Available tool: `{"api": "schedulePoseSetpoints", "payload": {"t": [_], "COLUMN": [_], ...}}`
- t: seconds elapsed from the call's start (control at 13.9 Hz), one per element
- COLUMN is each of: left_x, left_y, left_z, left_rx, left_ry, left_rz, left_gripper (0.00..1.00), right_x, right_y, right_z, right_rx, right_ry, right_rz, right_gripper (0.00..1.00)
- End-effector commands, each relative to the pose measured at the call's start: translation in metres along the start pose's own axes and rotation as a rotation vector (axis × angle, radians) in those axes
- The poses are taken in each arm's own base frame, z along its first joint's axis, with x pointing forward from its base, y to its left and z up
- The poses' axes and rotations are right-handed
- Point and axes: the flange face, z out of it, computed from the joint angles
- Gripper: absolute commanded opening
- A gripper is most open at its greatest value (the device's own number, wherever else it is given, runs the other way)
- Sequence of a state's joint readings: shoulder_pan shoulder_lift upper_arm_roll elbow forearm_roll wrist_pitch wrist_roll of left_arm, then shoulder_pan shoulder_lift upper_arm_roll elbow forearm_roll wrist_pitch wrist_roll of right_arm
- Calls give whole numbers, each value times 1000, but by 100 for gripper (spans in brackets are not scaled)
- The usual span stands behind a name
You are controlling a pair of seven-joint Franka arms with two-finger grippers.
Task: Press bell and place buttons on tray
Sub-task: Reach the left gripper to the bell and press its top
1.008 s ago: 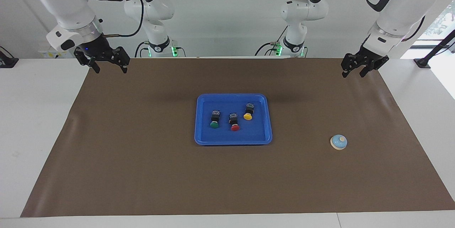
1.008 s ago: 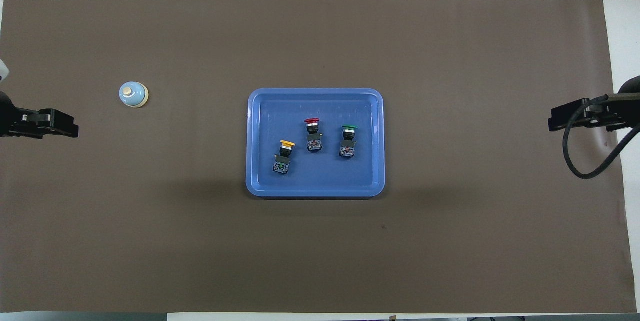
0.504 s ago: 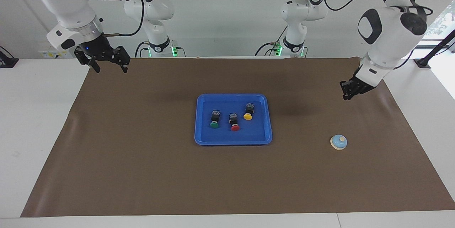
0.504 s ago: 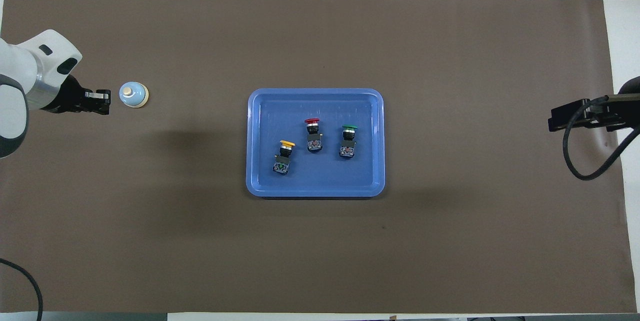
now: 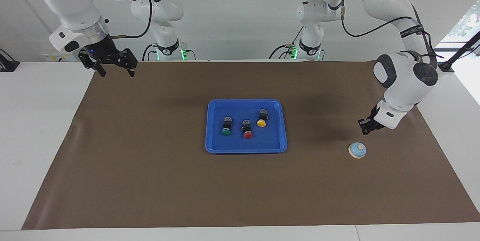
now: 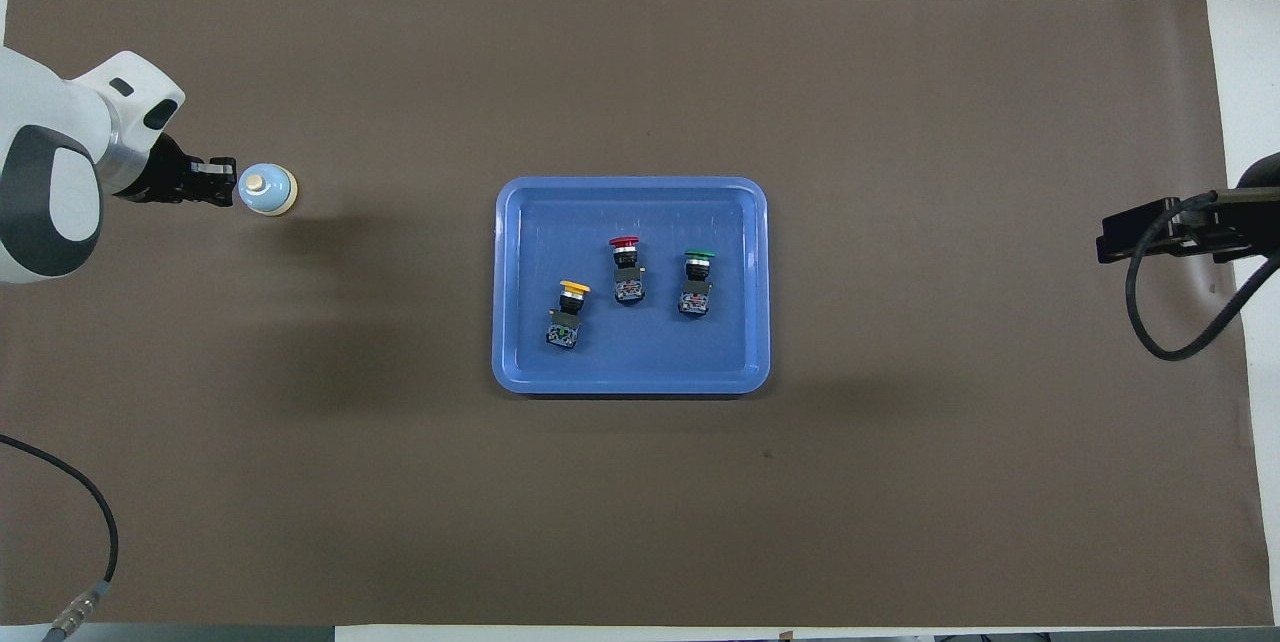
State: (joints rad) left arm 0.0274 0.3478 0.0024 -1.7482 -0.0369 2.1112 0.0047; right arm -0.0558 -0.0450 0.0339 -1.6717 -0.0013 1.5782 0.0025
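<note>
A light-blue bell (image 5: 357,150) (image 6: 267,190) with a cream knob stands on the brown mat toward the left arm's end. My left gripper (image 5: 364,128) (image 6: 222,186) is shut with nothing in it, hanging just above and beside the bell without touching it. The blue tray (image 5: 215,147) (image 6: 515,362) lies at mid-table. On it lie the three buttons: yellow (image 5: 261,119) (image 6: 569,307), red (image 5: 247,130) (image 6: 626,264) and green (image 5: 226,127) (image 6: 697,275). My right gripper (image 5: 114,69) (image 6: 1130,237) waits open above the middle of the mat's edge at the right arm's end.
A brown mat (image 5: 150,181) covers most of the white table. A black cable (image 6: 1165,322) loops from the right gripper, and another cable (image 6: 85,542) trails along the left arm's corner of the mat.
My left gripper has shut and come down from the middle of the mat's edge at the left arm's end to just above and beside the bell. The right arm, tray and buttons have not moved.
</note>
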Motion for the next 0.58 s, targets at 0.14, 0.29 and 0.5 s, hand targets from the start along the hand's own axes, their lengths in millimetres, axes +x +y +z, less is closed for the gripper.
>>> {"api": "schedulePoseSetpoints", "payload": {"t": [0.14, 0.29, 0.5], "left_x": [13, 14, 16], "left_y": [6, 7, 10], "left_z": [11, 12, 22], "left_rx": [-23, -21, -18], "left_ry": [35, 49, 48], "left_rz": [-36, -40, -58], "left_gripper": [0, 0, 0], "right_x": [-5, -5, -5], "right_y": [2, 2, 2], "right_z": [-2, -2, -2], "right_rx": [-5, -5, -5], "right_ry": [13, 13, 13], "right_rz": [-18, -18, -18], "right_gripper": [100, 100, 100]}}
